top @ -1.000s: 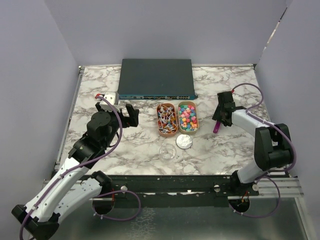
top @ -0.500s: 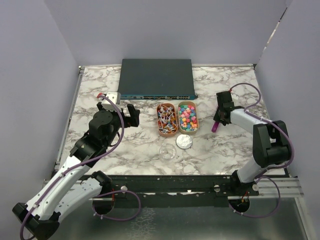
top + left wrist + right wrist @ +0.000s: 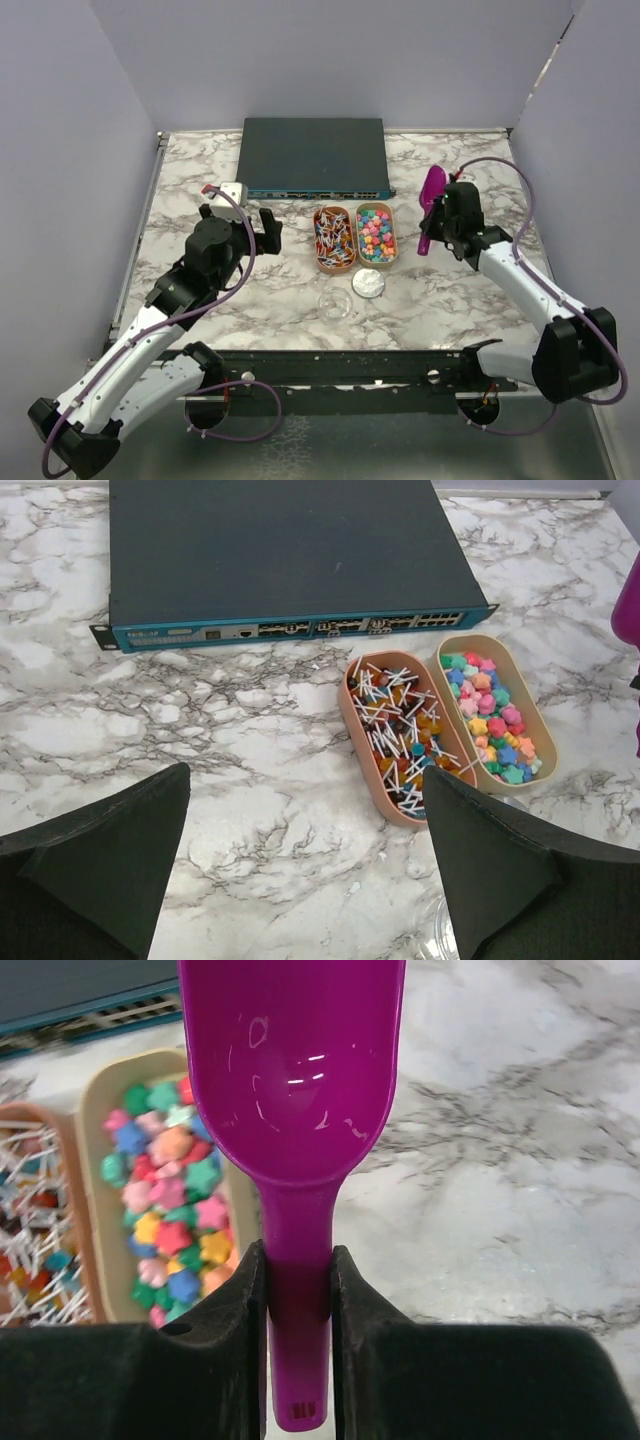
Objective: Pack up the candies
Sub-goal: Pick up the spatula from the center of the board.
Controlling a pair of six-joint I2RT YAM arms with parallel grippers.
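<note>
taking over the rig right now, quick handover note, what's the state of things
Left gripper: open, empty, hovering left of the trays.
Right gripper: shut on the handle of the purple scoop; its bowl is empty.
Candies: in the right-hand tan tray, beside the lollipop tray.
Done: scoop in hand.
Left: scoop the candies and pack them; nothing scooped yet.

On the white marbled surface (image 3: 470, 290), the flat dark metal switch box (image 3: 312, 155) lies at the back. Before it, two tan oval trays stand side by side: the left tray (image 3: 334, 269) holds stick sweets (image 3: 334, 238), the right tray (image 3: 378, 265) the mixed pastel candies (image 3: 375, 232). Nearer me lie a small round white-topped pot (image 3: 368, 283) and, to its left, a clear round dish (image 3: 335, 303). My left tool (image 3: 262, 228) hangs left of the trays, and the purple plastic scoop (image 3: 431, 195) in my right tool (image 3: 440, 220) is to their right.
</note>
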